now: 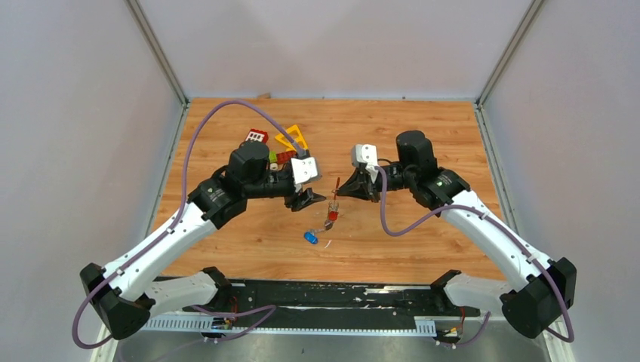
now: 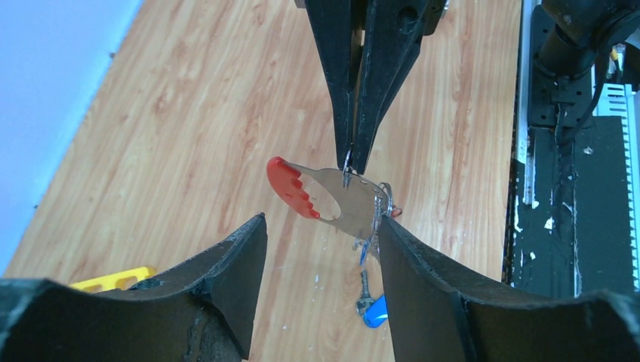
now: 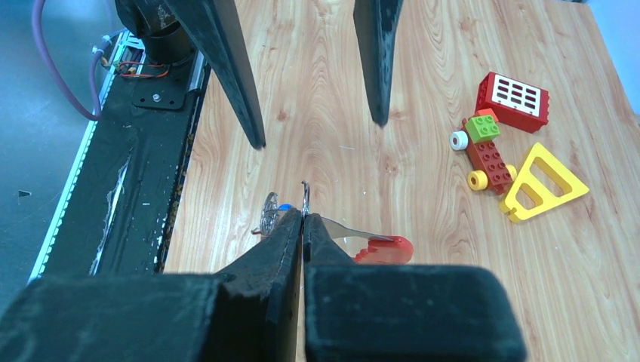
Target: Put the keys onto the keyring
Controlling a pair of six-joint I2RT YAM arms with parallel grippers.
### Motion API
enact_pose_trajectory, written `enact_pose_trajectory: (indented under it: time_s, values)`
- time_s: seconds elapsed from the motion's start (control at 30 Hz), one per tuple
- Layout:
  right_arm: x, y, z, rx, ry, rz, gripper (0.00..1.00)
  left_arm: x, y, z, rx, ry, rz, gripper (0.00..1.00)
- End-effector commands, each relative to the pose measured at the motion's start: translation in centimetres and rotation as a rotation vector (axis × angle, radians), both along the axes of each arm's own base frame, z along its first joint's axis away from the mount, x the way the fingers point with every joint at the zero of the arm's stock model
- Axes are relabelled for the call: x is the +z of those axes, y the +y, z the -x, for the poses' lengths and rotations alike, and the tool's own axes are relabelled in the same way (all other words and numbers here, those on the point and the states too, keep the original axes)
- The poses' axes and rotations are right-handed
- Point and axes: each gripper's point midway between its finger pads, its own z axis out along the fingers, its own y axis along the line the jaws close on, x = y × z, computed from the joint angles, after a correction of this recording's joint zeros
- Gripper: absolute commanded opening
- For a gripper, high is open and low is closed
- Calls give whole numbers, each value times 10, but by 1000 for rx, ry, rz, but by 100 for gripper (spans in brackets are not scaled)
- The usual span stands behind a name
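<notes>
Left pincer [image 2: 323, 226]: we see it released, flanking the keyring [image 2: 290, 185].
Right pincer [image 3: 303, 219]: grasping the keyring.
Blue key [image 2: 375, 311]: on tabletop [image 2: 189, 113].

Left arm [image 1: 170, 230] and right arm [image 1: 487, 226] raised facing inward, left fingers [image 2: 226, 286] apart, right fingers [image 3: 268, 256] pinched together

Shiny silver metal keyring [image 2: 356, 208] with glossy red plastic end, smooth wood-grain table [image 2: 189, 113], glossy plastic blocks [image 3: 490, 154]
</notes>
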Motion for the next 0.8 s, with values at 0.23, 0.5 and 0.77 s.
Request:
enact_pose_trajectory:
  time_s: [0.23, 0.5, 0.77]
  values:
    - [31, -14, 5, 0, -15, -111, 0, -5, 17, -8, 34, -93, -58, 62]
    - [40, -31, 17, 24, 4, -162, 0, -48, 22, -11, -57, -127, -207, 65]
    - [40, -55, 20, -28, -10, -152, 0, -136, 37, -23, -191, -160, -491, 73]
